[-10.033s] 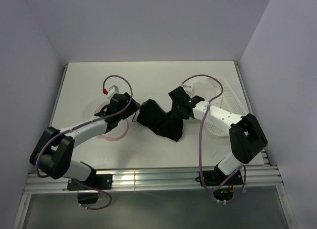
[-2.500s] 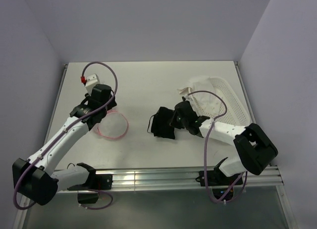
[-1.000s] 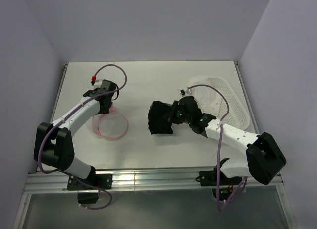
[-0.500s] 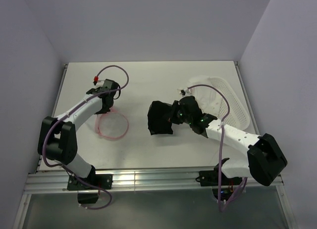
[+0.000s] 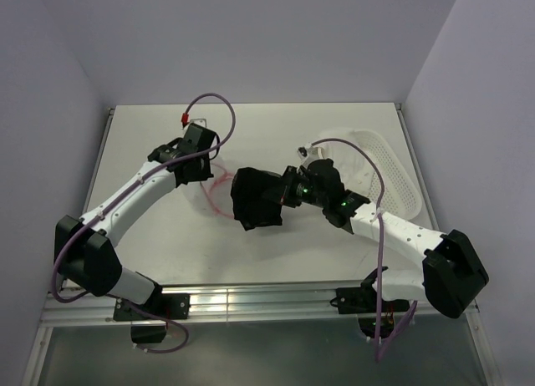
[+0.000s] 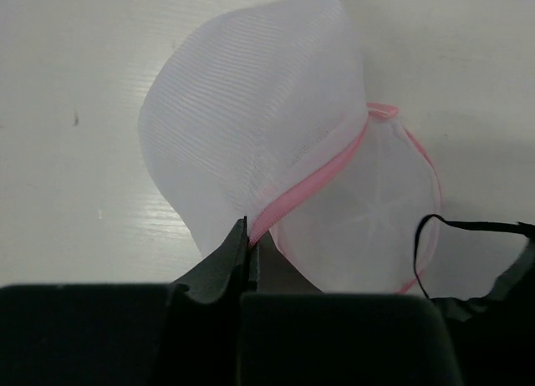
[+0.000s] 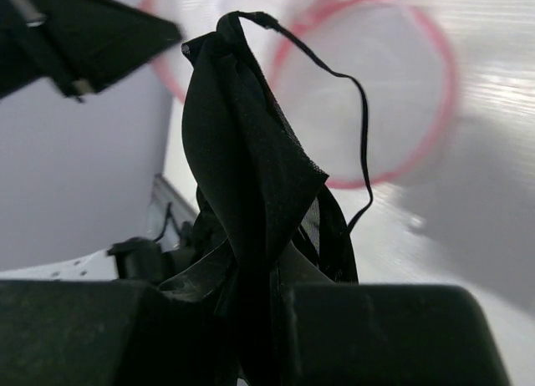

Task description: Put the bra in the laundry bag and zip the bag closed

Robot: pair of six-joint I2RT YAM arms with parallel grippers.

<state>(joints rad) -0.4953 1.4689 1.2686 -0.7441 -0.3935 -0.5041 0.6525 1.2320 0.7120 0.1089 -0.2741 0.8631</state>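
1. The left gripper [image 6: 248, 251] has its fingers pressed together on the pink zipper trim [image 6: 309, 181] of the laundry bag [image 6: 259, 127]. It pinches the rim and holds one mesh half up off the table [image 5: 267, 127] like a dome.
2. The right gripper [image 7: 259, 277] is clamped on the bra [image 7: 242, 152]. The black bundle hangs clear of the table, just beside the bag and well left of the white basket [image 5: 393, 165].
3. The step in hand looks like the feed-in, with the bra coming across to the held-open mouth.
4. To do it well, the left arm should hold the rim high and steady so the pink ring gapes wide. If that pinch slackens, the mouth is likely to fold flat.
5. The right arm should lead with the free end of the bundle, go deep past the trim, and let go only once the bulk sits inside.
6. One thin strap [image 7: 355, 93] loops out loose on the bag side. It could drape over the rim and get in the zipper's way later, so it needs to go in too.
7. The bra is gathered into a narrow folded ridge. Its long axis runs straight out from the right jaws, and the free tip points away from the gripper toward the bag.
8. From the right wrist view the pink ring faces the bra almost square-on, so the line-up looks good.
9. Whether the strap is already touching the trim cannot be told.
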